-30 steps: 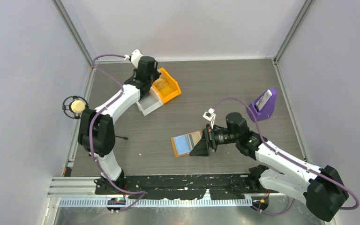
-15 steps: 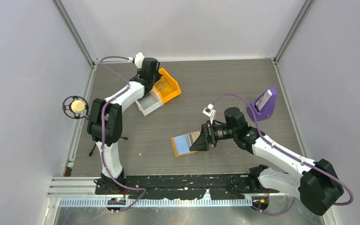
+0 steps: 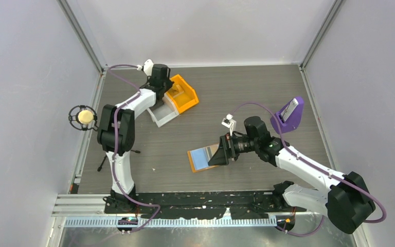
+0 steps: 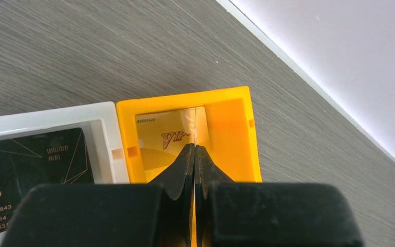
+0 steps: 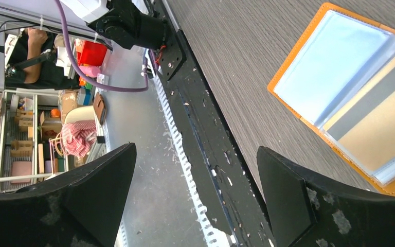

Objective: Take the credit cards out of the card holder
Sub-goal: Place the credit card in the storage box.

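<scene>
Overhead, the card holder [image 3: 201,158] lies open mid-table, with the right gripper [image 3: 220,154] at its right edge. From the left wrist, the left gripper [image 4: 194,147] is pinched together on a thin card above a gold card [image 4: 167,135] in the orange bin [image 4: 236,134]. From the right wrist, its fingers [image 5: 288,190] are splayed wide, and the holder lies just beyond them.

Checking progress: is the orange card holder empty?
No: the flat orange card holder lies open, a gold dark-striped card in one pocket.

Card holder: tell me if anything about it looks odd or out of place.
Nothing looks damaged or spilled. The card holder lies open and flat. One gold card with a dark stripe is tucked in one pocket, not yet taken out; the other pocket looks empty.
</scene>
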Controlling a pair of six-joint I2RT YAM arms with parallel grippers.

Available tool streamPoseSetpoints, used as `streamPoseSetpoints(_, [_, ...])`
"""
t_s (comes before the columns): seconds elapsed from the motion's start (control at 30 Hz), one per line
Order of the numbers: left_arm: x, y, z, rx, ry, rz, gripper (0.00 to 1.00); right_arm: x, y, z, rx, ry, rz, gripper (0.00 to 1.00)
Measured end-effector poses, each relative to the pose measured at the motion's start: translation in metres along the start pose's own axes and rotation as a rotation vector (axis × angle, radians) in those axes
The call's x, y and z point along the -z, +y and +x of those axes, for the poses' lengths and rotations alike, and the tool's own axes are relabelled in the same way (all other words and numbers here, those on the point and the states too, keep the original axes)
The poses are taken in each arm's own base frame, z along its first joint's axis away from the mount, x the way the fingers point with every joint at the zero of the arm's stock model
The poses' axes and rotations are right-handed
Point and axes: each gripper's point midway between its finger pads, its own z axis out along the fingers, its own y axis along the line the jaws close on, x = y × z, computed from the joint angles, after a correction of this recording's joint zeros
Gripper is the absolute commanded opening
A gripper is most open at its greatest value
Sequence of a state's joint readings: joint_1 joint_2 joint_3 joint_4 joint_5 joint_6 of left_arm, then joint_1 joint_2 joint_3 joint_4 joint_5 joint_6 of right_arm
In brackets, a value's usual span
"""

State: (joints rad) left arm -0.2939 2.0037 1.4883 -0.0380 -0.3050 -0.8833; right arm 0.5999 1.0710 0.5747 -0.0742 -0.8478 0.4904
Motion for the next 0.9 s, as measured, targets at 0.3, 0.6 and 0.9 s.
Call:
streamPoseSetpoints(0.3, [-0.011, 0.002, 0.008, 0.001, 0.007, 0.007, 0.0, -0.003, -0.01, 0.003, -0.019, 0.022, 0.034, 0.95])
streamPoseSetpoints(0.6, [-0.022, -0.006, 0.005, 0.0, 0.001, 0.011, 0.13, -0.001, -0.013, 0.004, -0.02, 0.031, 0.059, 0.95])
streamPoseSetpoints(0.9, [-0.023, -0.005, 0.006, -0.014, 0.019, -0.009, 0.21, 0.0, -0.013, -0.003, -0.008, 0.019, 0.077, 0.95])
